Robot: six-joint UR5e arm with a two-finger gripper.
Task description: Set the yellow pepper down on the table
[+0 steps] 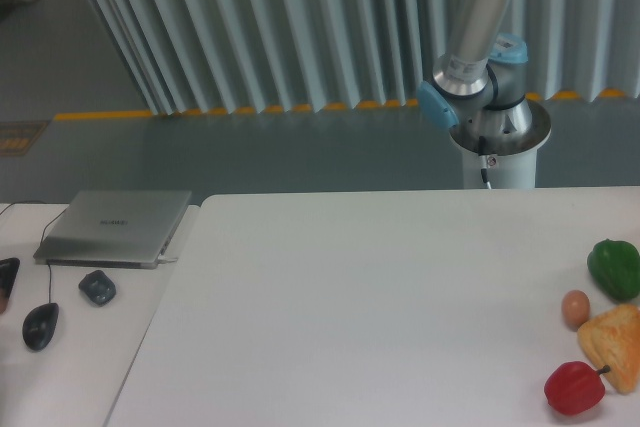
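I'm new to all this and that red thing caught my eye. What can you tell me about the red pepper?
The red pepper is glossy, plastic-looking and round, with a short dark stem pointing right. It lies on its side near the right front corner of the white table. Its stem reaches toward an orange-brown pastry-like item, and may touch it. A small brown egg and a green pepper lie farther back. Nothing grips it; the gripper is out of view.
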